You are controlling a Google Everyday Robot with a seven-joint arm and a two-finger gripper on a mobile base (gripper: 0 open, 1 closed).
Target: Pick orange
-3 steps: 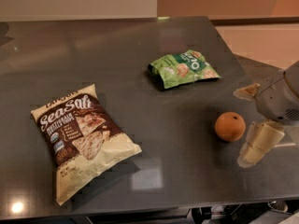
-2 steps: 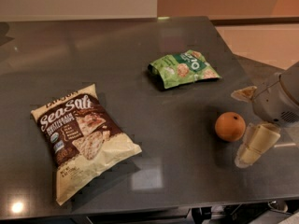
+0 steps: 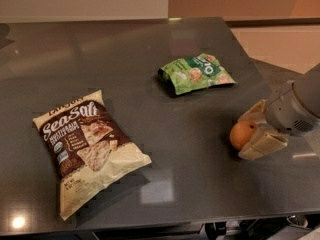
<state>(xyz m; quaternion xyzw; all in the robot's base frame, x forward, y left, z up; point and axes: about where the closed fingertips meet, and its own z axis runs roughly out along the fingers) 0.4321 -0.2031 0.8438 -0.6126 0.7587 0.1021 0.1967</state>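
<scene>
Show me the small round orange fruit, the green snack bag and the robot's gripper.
small round orange fruit (image 3: 241, 133): camera view, middle of skin.
green snack bag (image 3: 196, 73): camera view, front face.
gripper (image 3: 247, 136): camera view, its end at the fruit.

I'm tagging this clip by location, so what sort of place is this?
Probably an office snack area or kitchenette: a dark glossy counter holds a sea salt chip bag, a green snack bag and an orange. The robot's pincer is at the orange, near the counter's right edge.
</scene>
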